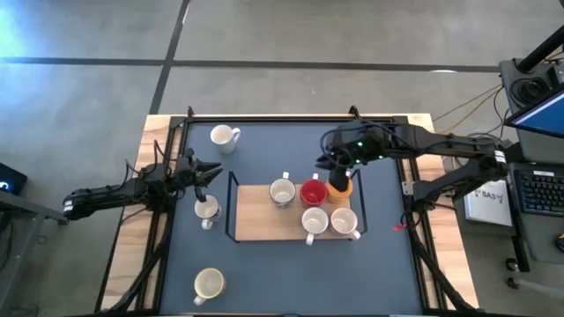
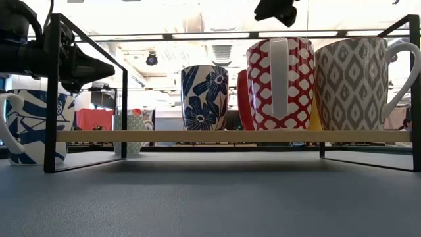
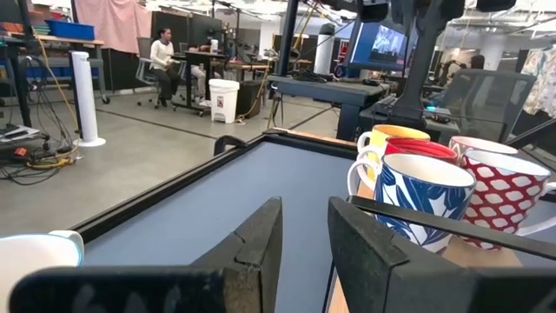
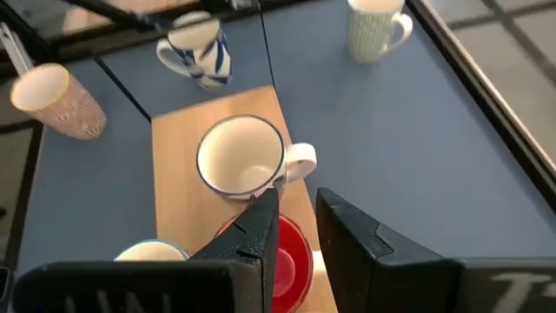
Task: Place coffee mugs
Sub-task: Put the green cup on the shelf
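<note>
Five mugs stand on a wooden board (image 1: 256, 220) inside a black wire frame: a white one (image 1: 282, 192), the red one (image 1: 313, 192), the orange one (image 1: 342, 187) and two white ones (image 1: 315, 220) (image 1: 344, 222). Three more stand on the dark mat (image 1: 223, 136) (image 1: 207, 210) (image 1: 209, 283). My right gripper (image 1: 337, 172) hovers open above the red and orange mugs, clear of them (image 2: 279, 10); the red mug (image 4: 291, 252) shows below its fingers. My left gripper (image 1: 207, 172) is open, level, high above the mat between the blue-patterned mug (image 2: 29, 128) and the far-left mug.
The wire frame's upright posts and top rails (image 2: 52, 92) enclose the board. A black rail (image 1: 291, 116) borders the mat. Bare mat lies between the board and the far rail. Cables, a keyboard and monitors sit off the table's right side.
</note>
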Available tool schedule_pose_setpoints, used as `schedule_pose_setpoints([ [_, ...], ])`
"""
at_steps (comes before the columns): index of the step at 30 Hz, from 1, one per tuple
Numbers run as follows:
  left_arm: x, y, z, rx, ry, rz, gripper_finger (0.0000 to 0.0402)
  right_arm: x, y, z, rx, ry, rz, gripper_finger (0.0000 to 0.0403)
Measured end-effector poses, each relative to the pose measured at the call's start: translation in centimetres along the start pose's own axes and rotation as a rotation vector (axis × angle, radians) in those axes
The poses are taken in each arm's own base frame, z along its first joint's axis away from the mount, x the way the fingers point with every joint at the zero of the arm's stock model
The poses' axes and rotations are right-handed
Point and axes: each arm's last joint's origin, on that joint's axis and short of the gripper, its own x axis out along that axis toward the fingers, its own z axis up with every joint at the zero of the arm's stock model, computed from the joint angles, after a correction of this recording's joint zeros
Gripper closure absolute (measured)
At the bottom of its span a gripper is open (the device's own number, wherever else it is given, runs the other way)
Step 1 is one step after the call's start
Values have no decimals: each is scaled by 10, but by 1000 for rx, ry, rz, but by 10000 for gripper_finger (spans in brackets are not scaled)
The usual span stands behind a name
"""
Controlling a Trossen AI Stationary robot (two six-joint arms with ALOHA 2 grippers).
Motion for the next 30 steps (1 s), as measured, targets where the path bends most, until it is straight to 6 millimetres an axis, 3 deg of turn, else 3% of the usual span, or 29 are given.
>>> schedule_pose_setpoints([
  [5,0,0,3,-2,-29,1,323,-6,-1,-9,-4,-105,17,335],
  [12,-2,-1,21,86,-211,-1,323,2,-4,-25,-4,-305,49,335],
  [17,-2,3,31,-9,-215,184,323,9,-7,-36,42,-407,59,335],
  [24,8,5,54,33,109,383,323,16,-11,-49,72,-392,22,335],
  [30,32,10,69,106,477,508,323,12,-11,-55,55,-404,22,335],
])
